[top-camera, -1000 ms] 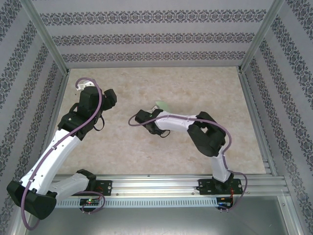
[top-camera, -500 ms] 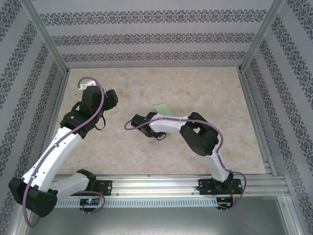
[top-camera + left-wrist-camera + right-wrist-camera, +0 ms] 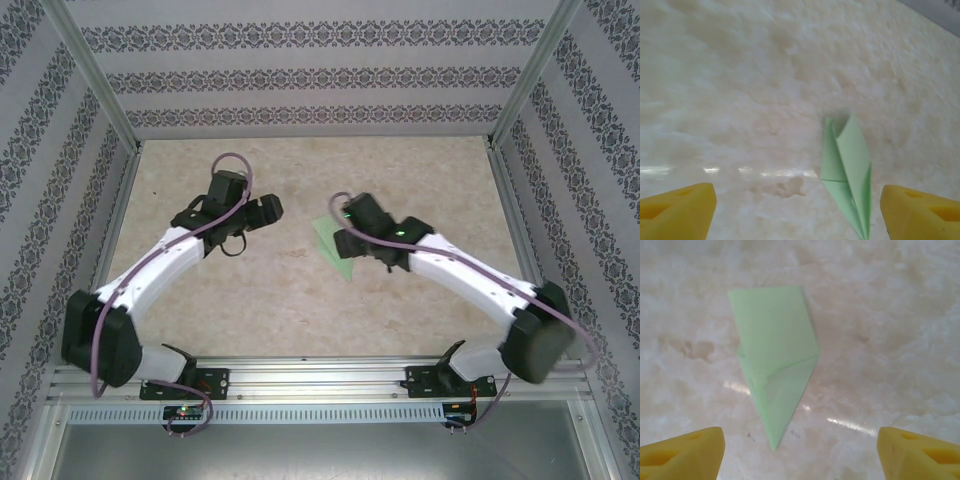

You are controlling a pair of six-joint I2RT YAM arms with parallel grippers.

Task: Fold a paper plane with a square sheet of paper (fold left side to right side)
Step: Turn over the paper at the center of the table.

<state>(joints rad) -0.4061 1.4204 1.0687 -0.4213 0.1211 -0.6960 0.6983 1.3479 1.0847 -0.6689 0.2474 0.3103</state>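
The sheet of paper (image 3: 336,250) lies flat on the table as a pale green, layered kite shape with one sharp tip, the paper plane. My left gripper (image 3: 268,209) hovers to its left, open. Its yellow fingertips (image 3: 677,214) frame bare table, with the paper (image 3: 847,165) just inside the right one. My right gripper (image 3: 343,231) hangs over the paper's far right edge, also open. In the right wrist view the paper (image 3: 775,365) lies ahead of the gripper (image 3: 800,456), its tip pointing back between the fingers, untouched.
The marbled beige table (image 3: 420,170) is boxed in by patterned walls and metal posts (image 3: 95,75). An aluminium rail (image 3: 320,375) with both arm bases runs along the near edge. A faint brown stain (image 3: 785,187) marks the surface left of the paper.
My right gripper has opened and pulled off the paper, its arm swinging out to the right. The left gripper has moved right toward the centre. The paper now lies uncovered.
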